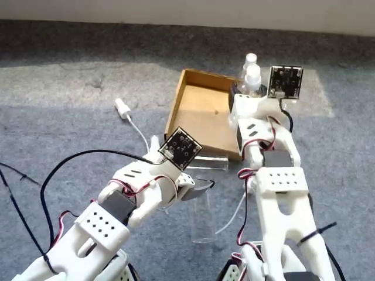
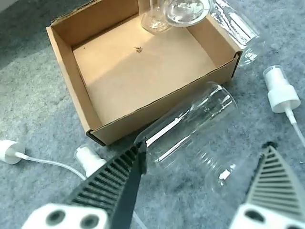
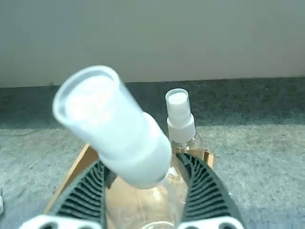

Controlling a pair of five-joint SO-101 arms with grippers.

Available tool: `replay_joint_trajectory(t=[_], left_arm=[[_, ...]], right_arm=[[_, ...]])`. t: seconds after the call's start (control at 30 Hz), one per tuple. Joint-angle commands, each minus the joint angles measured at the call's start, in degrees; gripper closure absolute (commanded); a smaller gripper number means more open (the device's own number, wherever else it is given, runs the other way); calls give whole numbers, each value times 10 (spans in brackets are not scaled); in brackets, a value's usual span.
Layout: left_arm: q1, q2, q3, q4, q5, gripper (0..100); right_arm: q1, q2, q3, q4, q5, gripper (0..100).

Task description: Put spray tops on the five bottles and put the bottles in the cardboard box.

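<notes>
grey carpet [image 1: 70,105] forms the work surface, with a pale wall [image 3: 190,38] behind. the right gripper [image 3: 145,167] clamps a capped bottle [image 3: 119,129], spray top up, at the cardboard box [image 2: 167,106] far corner. the left gripper [image 2: 206,148] is spread wide and holds nothing, over a clear bottle [image 2: 190,124] lying on its side, long axis parallel to the box's near wall.

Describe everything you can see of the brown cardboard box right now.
The brown cardboard box is a shallow, open-topped rectangular tray lying flat on the grey carpet. Its floor is mostly bare, with one small dark speck. At its far right corner the right gripper holds a clear spray-topped bottle, a second spray-topped bottle just beyond. A third clear bottle lies outside by its near wall.
</notes>
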Motion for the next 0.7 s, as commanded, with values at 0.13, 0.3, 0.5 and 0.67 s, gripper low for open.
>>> replay_joint_trajectory(t=[0.13, 0.3, 0.5, 0.67], left_arm=[[-4, -7, 6, -32, -1, 667], [-4, -7, 6, -32, -2, 667], [-4, -7, 6, -32, -2, 667], [-4, -7, 6, -31, -2, 667]], right_arm=[[8, 104, -5, -168, 4, 995], [7, 175, -9, -175, 4, 995], [10, 225, -10, -176, 4, 995], [10, 247, -7, -230, 6, 995]])
